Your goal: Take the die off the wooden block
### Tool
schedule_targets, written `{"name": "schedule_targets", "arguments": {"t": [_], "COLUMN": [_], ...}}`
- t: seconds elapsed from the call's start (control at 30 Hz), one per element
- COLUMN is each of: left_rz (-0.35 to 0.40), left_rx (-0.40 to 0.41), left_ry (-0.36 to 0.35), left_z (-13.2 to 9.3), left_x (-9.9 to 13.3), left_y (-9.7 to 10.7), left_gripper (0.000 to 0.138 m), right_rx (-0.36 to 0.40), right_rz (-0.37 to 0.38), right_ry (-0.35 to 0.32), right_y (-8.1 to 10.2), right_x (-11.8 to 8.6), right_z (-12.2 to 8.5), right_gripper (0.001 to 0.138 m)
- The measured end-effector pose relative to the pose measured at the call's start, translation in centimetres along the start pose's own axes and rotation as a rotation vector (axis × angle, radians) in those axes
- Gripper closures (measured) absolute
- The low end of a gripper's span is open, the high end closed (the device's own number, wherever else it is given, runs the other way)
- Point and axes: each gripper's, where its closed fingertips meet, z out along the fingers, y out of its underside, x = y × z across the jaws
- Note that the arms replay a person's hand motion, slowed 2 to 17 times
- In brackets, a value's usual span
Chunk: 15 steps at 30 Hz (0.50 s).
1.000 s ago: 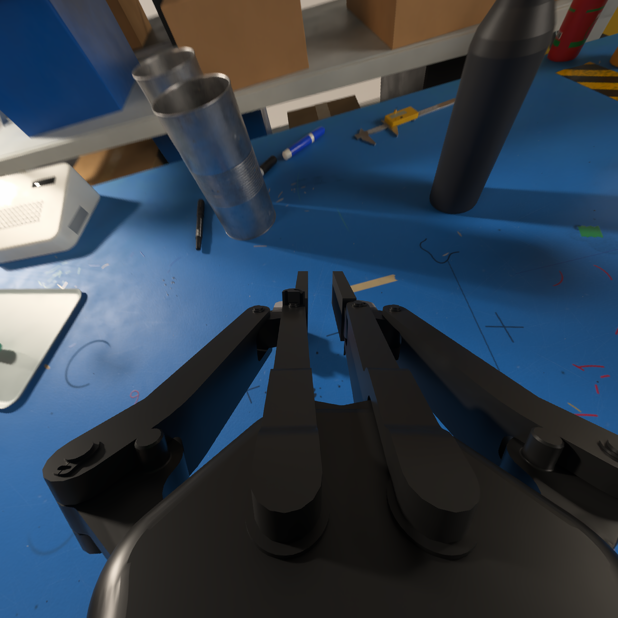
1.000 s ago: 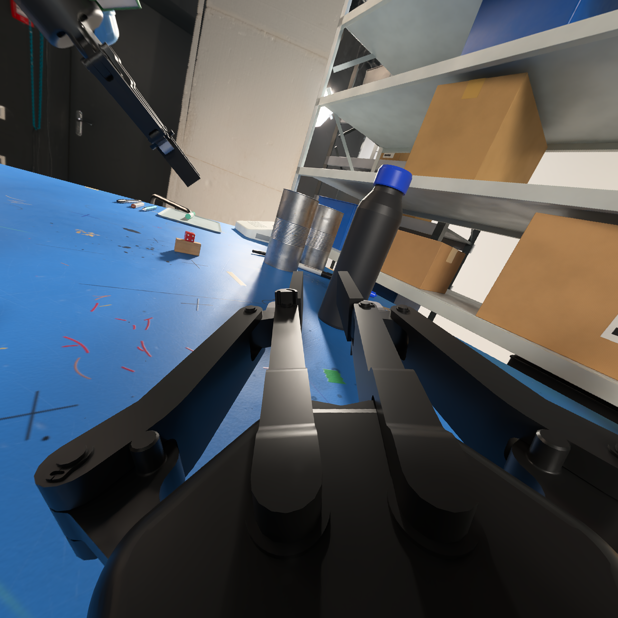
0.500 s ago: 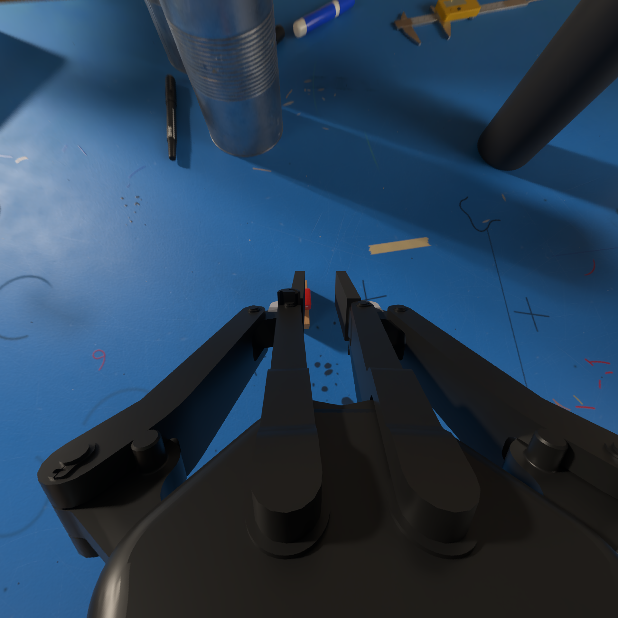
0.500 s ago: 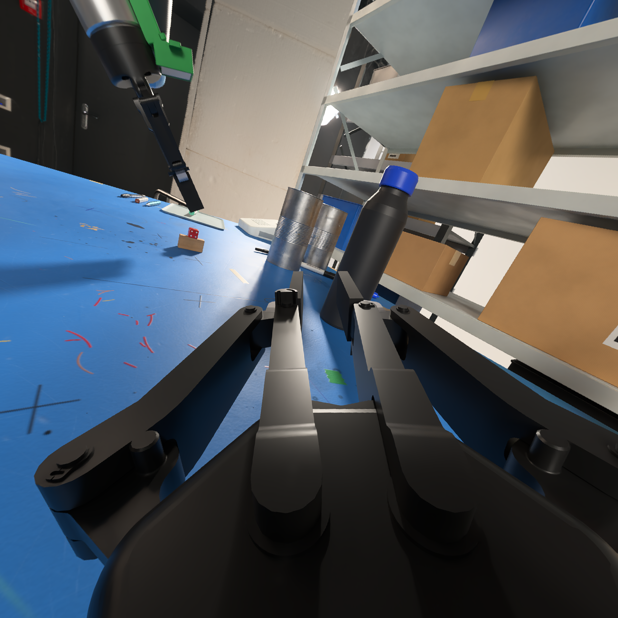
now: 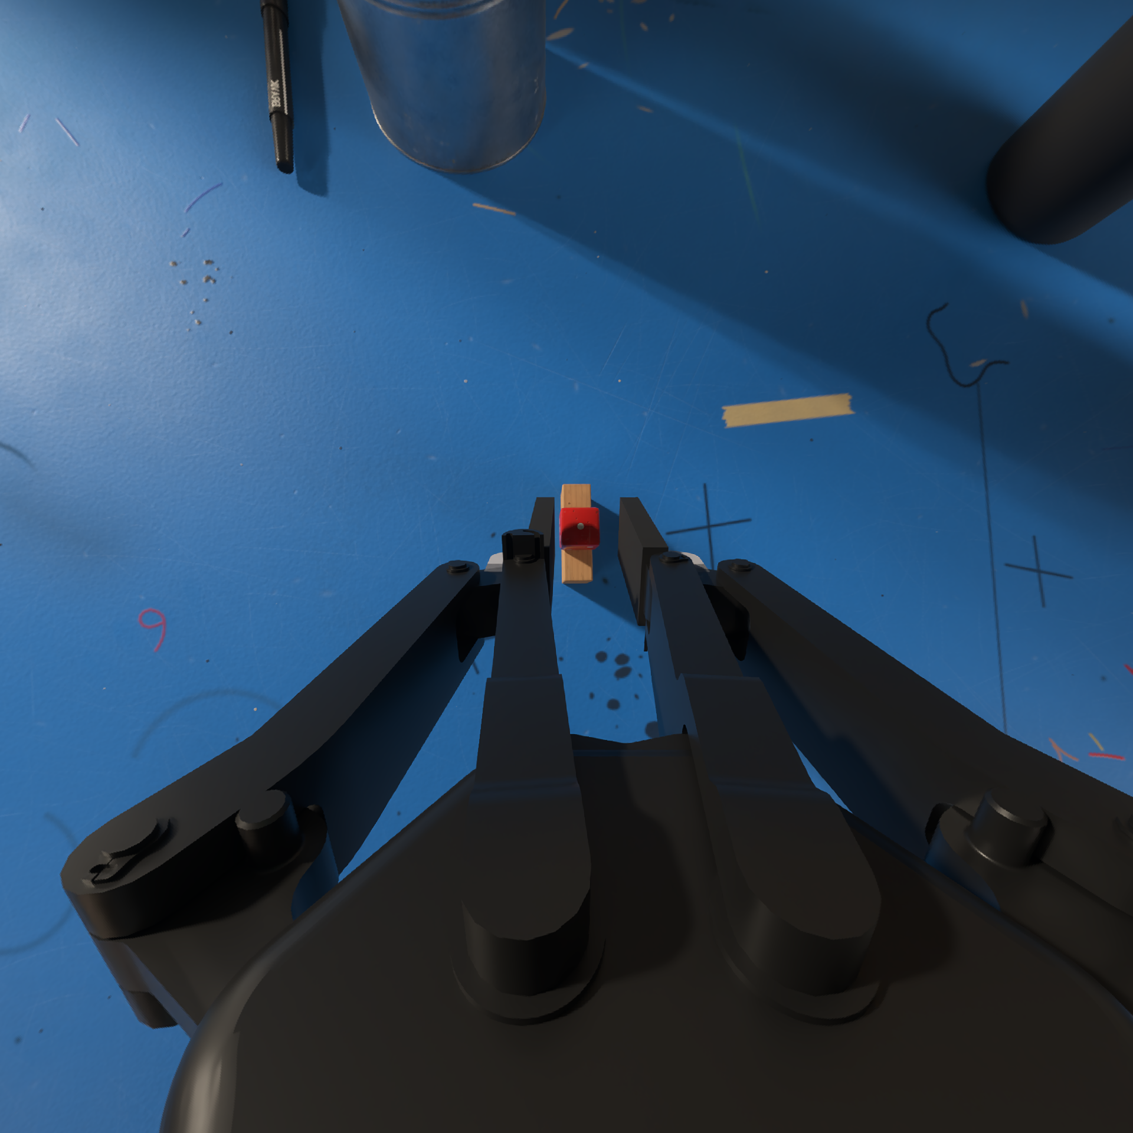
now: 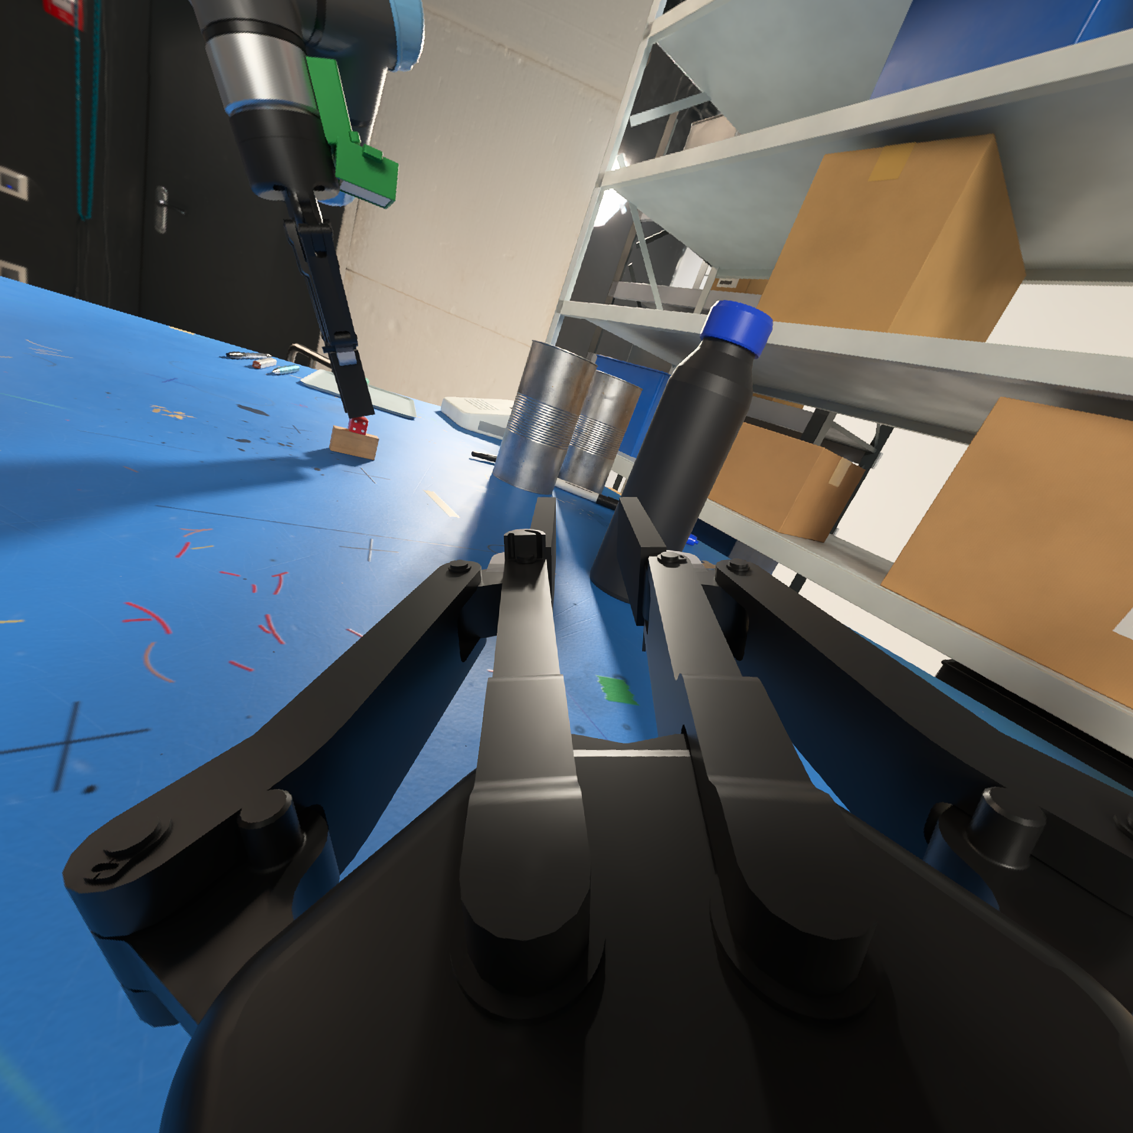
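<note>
Red die [image 5: 579, 527] sits mid-top of the wooden block [image 5: 577, 567]. My left gripper [image 5: 587, 521] hangs over it, fingers parted, empty, straddling the die, which lies nearer the left finger. I'd centre, descend clear of the block, then close. Right gripper [image 6: 588, 521] part-open, empty, far from the block.

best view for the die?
Left wrist view: the red die sits large, between the open left gripper fingers, nearer the left one, on the wooden block. Right wrist view shows it small, distant, partly hidden.
</note>
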Motion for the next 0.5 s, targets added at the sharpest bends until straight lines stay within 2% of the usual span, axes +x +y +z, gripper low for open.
{"name": "schedule_targets", "arguments": {"t": [0.5], "left_rz": [-0.003], "left_rx": [-0.059], "left_ry": [-0.07], "left_z": [1.5], "left_x": [-0.7], "left_y": [0.5], "left_gripper": [0.109], "right_rx": [-0.004], "right_rz": [-0.002], "right_ry": [-0.006], "right_y": [0.1], "right_x": [-0.1], "right_z": [0.1], "right_gripper": [0.112]}}
